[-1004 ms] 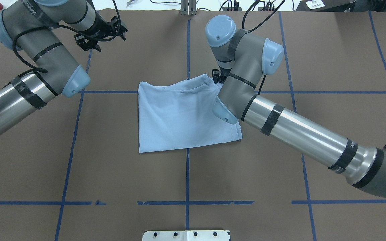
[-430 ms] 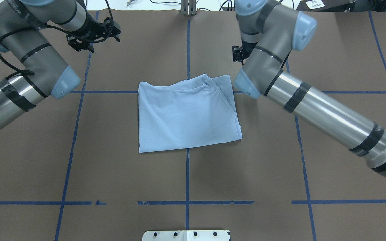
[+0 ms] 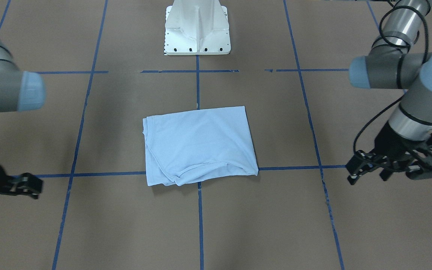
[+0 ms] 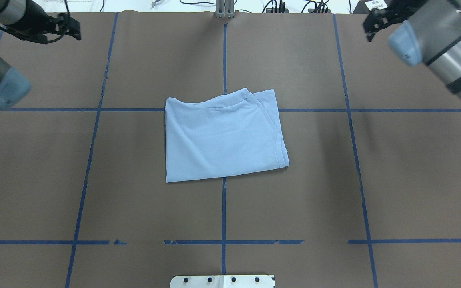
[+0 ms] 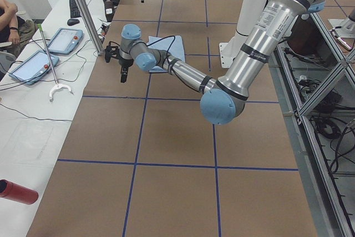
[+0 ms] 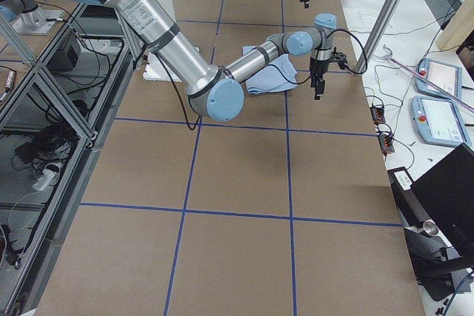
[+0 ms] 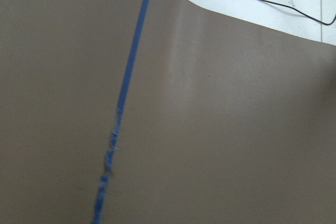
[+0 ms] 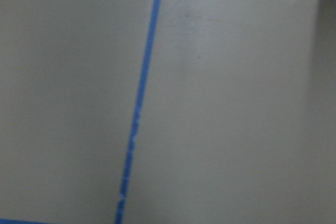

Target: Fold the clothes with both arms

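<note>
Folded T-shirt at centre, both arms parked wide: the pale blue T-shirt [image 4: 222,138] lay as a compact, roughly square packet in the middle of the brown tabletop [image 4: 134,208]. Its far edge sat on a crossing of the blue tape lines [image 4: 223,208], in front of the white base [image 3: 197,30].

Several layers were stacked at the packet's edge on the robot's right, and a curved seam ran along its far edge. Neither the chest print nor the label showed, probably because they were tucked inside the folds.

Your 2 arms touched nothing. The left gripper [image 3: 368,170] hung over bare tabletop well apart from the shirt with its fingers spread and empty. The right gripper [image 3: 28,184] hung equally far off on the other side, carrying nothing, with its fingers spread too. Both wrist cameras saw mostly brown surface and tape.

That wide stance likely left the shirt clear for inspection, and the fold looked essentially complete. The far edge was slightly uneven, so you might have judged 1 more tidy-up worthwhile.
</note>
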Controlling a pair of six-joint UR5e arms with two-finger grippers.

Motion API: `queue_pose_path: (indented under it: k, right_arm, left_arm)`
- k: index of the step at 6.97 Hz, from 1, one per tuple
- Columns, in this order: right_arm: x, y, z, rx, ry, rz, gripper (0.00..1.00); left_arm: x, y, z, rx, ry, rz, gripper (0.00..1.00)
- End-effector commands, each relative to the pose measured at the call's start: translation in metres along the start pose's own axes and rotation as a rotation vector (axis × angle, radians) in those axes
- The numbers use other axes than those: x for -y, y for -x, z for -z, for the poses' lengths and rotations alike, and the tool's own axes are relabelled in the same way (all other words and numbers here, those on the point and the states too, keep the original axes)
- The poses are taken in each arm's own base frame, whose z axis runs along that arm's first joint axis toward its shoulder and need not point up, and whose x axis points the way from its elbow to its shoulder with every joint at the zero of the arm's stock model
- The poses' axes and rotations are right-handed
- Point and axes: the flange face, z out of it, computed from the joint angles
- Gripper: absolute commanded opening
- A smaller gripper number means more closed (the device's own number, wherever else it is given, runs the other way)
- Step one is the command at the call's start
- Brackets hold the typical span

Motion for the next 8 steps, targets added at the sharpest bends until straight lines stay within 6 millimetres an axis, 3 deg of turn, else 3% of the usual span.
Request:
queue_pose_path:
  k: [1, 2, 3, 4, 5, 6, 7, 8]
  right_arm:
    - [-0.055, -0.184, 0.018, 0.044, 0.008, 0.079, 1.0]
    - [-0.092, -0.237, 0.008, 0.101, 0.025, 0.038, 1.0]
    - [-0.132, -0.289, 0.009, 0.17, 0.013, -0.021, 1.0]
    - [-0.177, -0.324, 0.004, 0.182, 0.011, -0.064, 1.0]
    - [-0.211, -0.322, -0.001, 0.186, 0.008, -0.062, 1.0]
    - [-0.218, -0.319, 0.001, 0.175, 0.008, -0.067, 1.0]
    - [-0.23, -0.328, -0.011, 0.141, 0.034, -0.074, 1.0]
    - [-0.224, -0.317, -0.013, 0.052, 0.046, -0.027, 1.0]
  left_arm:
    - [0.01, 0.158, 0.015, 0.059, 0.061, -0.217, 1.0]
    - [0.002, 0.232, 0.022, 0.105, 0.083, -0.324, 1.0]
    - [-0.008, 0.287, 0.03, 0.138, 0.105, -0.38, 1.0]
    - [-0.021, 0.331, 0.042, 0.124, 0.118, -0.362, 1.0]
    - [-0.049, 0.344, 0.036, 0.019, 0.165, -0.276, 1.0]
    - [-0.068, 0.355, 0.03, -0.002, 0.175, -0.151, 1.0]
    - [-0.07, 0.357, 0.03, -0.001, 0.163, -0.147, 1.0]
    - [-0.067, 0.358, 0.04, -0.009, 0.142, -0.152, 1.0]
